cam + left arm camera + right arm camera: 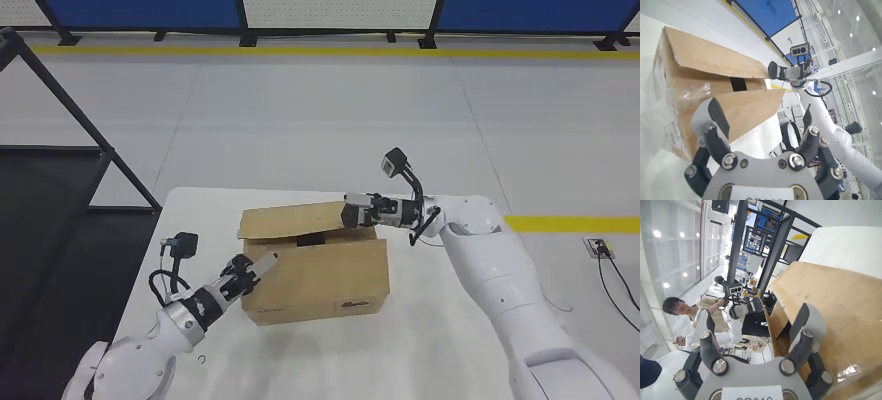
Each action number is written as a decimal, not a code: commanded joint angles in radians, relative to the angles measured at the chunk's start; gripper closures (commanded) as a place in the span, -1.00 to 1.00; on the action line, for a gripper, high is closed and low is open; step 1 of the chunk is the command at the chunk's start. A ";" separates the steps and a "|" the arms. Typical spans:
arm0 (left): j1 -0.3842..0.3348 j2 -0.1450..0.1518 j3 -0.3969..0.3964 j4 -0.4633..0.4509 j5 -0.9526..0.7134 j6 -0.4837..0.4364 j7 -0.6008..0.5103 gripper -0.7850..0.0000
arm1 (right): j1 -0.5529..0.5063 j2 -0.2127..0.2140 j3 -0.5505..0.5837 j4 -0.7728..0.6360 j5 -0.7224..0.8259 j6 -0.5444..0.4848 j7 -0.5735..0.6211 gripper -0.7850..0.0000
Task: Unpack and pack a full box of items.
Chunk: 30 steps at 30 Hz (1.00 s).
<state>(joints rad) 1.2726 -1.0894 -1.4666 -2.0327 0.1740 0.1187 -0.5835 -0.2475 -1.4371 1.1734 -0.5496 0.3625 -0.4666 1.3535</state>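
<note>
Now the left gripper (262,264) and right gripper (351,212) are spread apart, each by 1 flap (745,109). A hard push could bend it or slide the box (330,290).

I am working in what is looking like a robotics lab or test hall. A white table (420,340) is standing on a wide pale floor (330,110) that a yellow line (300,50) is crossing, with blue panels (140,12) fencing the far side. Black frames (738,237) are rising beside me. A white gridded ceiling (677,249) is running high above them, with round lamps (657,233) shining in it. Racks of gear (762,220) are crowding the background.
</note>
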 commanded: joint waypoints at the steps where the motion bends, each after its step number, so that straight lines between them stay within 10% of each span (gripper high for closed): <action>1: -0.009 -0.001 0.018 0.008 0.016 0.008 0.003 -1.00 | 0.001 0.002 0.010 0.008 0.057 0.053 0.053 -1.00; 19: -0.097 -0.019 0.099 0.057 0.039 0.067 0.111 -1.00 | 0.046 -0.016 -0.033 0.116 0.099 0.196 0.119 -1.00; 30: 0.138 -0.008 -0.164 -0.013 0.061 0.020 0.285 -1.00 | 0.050 -0.015 -0.058 0.105 0.064 0.136 0.136 -1.00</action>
<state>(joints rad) 1.3697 -1.1010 -1.6028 -2.0475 0.1933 0.1626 -0.2910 -0.1966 -1.4518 1.1180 -0.4430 0.4278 -0.3305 1.4896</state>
